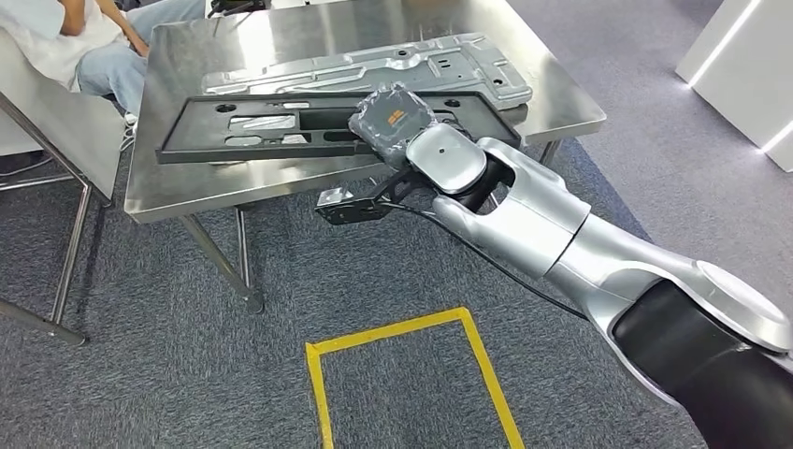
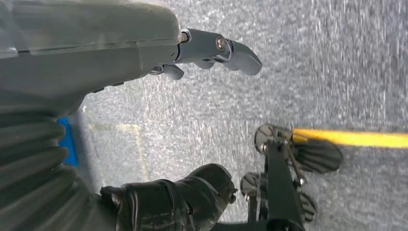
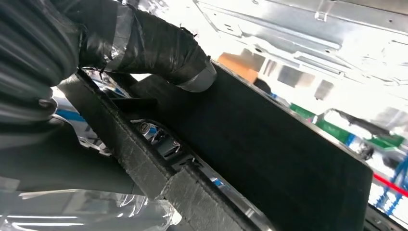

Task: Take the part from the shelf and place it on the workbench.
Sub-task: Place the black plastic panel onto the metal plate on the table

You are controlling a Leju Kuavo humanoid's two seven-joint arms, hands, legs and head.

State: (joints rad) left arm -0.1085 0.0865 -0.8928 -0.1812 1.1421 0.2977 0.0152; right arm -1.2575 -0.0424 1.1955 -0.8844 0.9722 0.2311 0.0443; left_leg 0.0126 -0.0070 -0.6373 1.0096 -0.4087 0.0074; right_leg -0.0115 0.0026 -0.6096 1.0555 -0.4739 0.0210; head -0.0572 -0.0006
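The part is a long flat black panel with several cut-outs, lying slightly tilted over the front of the steel workbench. My right hand, wrapped in plastic film, grips its front edge, right of the middle. In the right wrist view the thumb presses on the panel's black face while the fingers sit under its edge. My left hand hangs over grey carpet with its fingers apart and nothing in it.
A silver stamped metal panel lies on the workbench behind the black part. A seated person is at the far left by another steel table. A yellow tape rectangle marks the carpet in front.
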